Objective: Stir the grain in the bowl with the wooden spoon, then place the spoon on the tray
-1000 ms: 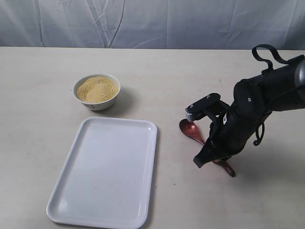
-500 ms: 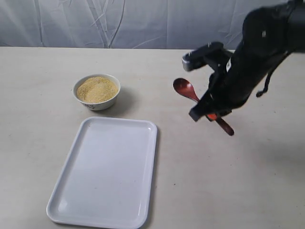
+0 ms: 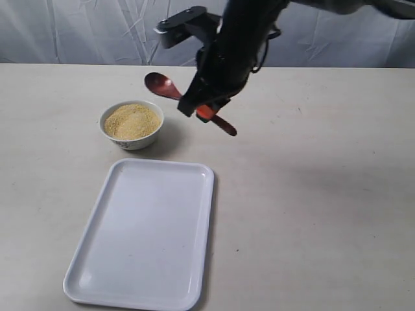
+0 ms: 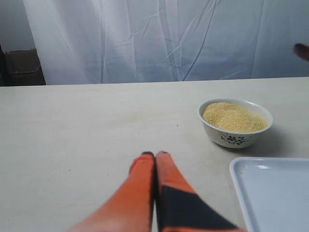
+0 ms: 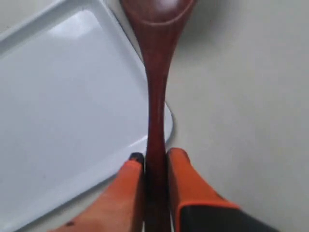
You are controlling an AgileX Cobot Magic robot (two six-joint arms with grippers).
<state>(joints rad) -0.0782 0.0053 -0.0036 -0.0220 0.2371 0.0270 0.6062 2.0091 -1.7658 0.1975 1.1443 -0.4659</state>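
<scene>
- Backdrop: pale wrinkled curtain [image 3: 84,32] behind table, full width.
- Surface: table [image 3: 324,214], matte beige, few small dark specks.
- Left pincer [image 4: 155,155]: orange tips pressed together, nothing between them, high over table. Bowl [image 4: 235,122] ahead of it, off to one side.
- Grain [image 3: 131,120] heaped in bowl, left of and below right pincer [image 3: 206,111].
- Tray [image 3: 146,233] flat on table, below right pincer, nearer camera.
- Right pincer aloft, clamped on handle of wooden spoon [image 3: 162,85]. Scoop juts left toward bowl, clear of grain.
</scene>
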